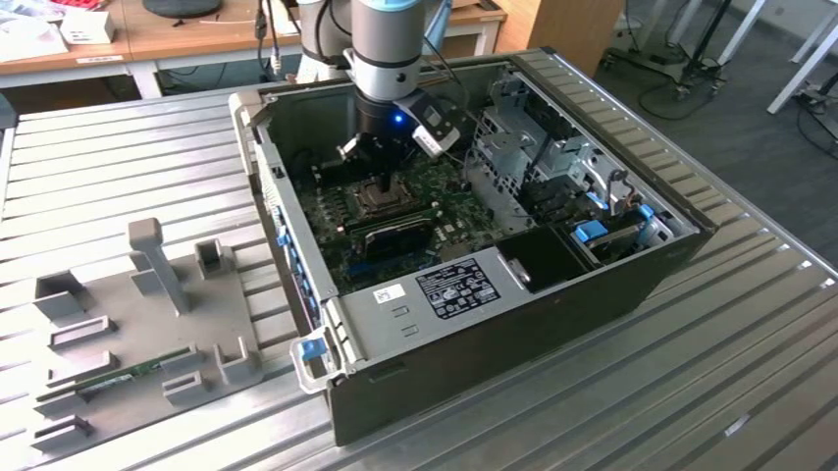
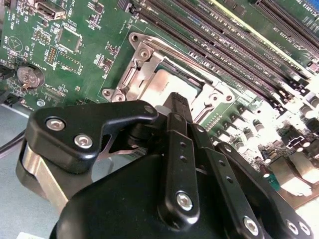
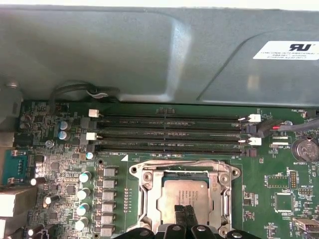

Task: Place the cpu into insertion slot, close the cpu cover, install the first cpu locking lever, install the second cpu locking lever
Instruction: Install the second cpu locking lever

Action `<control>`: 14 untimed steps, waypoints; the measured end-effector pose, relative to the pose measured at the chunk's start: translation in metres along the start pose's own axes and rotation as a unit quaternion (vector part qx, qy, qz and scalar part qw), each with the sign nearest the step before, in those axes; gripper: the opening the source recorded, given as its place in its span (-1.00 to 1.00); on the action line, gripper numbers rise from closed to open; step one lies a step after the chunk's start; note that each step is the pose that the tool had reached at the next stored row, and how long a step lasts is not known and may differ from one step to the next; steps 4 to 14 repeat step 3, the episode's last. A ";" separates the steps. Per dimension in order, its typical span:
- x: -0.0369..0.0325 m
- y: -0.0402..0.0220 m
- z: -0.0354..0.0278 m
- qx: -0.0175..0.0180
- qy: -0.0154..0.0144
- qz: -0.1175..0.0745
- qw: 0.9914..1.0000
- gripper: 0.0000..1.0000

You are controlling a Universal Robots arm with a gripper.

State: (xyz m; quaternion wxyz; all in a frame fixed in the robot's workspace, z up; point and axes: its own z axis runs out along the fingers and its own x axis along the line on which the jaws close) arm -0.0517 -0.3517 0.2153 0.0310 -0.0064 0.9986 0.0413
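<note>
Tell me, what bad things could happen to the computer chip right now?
The black tool sits right over the square grey metal chip, inside the silvery metal cover frame. Pushing crooked might scratch the chip or bend the frame. The long black memory slots sit close by, so a sideways slip might bump them.

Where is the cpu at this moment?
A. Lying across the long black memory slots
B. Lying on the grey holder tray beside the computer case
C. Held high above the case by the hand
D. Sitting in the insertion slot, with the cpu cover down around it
D: in both wrist views the cpu lies in the insertion slot, framed by the cpu cover, with the hand just over it.
</note>
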 end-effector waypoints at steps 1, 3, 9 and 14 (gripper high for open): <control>0.0000 0.0004 0.0000 0.000 0.000 0.000 1.000 -0.79; 0.0000 0.0005 0.0000 0.000 0.000 0.000 1.000 -0.79; 0.0000 0.0005 0.0000 0.000 0.000 0.000 1.000 -0.79; 0.0000 0.0005 0.0000 0.000 0.000 0.000 1.000 -0.79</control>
